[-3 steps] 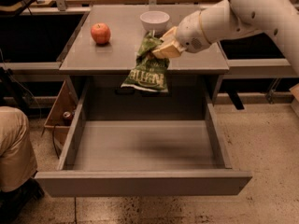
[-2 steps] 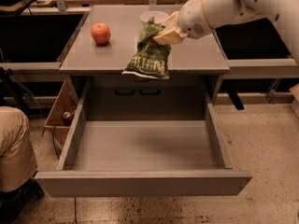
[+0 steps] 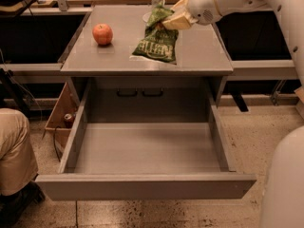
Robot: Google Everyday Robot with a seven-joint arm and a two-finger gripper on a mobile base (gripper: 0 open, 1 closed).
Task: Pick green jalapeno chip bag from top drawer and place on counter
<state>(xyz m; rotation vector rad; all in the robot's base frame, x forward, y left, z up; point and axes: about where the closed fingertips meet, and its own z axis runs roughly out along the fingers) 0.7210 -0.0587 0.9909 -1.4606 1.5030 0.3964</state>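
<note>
The green jalapeno chip bag (image 3: pixel 156 39) hangs from my gripper (image 3: pixel 172 22) over the middle of the counter (image 3: pixel 199 56), its lower edge resting on or just above the surface. My gripper is shut on the bag's top end, at the back right of the counter. The top drawer (image 3: pixel 142 148) is pulled fully open below, with a bare bottom.
A red apple (image 3: pixel 102 33) sits on the counter's left part. A white bowl (image 3: pixel 148 16) shows partly behind the bag. A person's leg (image 3: pixel 14 151) is at the left, a cardboard box with a can (image 3: pixel 64 118) beside the cabinet. The robot's base (image 3: pixel 285 184) is at the lower right.
My gripper carried the bag up and back from above the drawer to over the counter; the bag's lower end now lies over the counter top.
</note>
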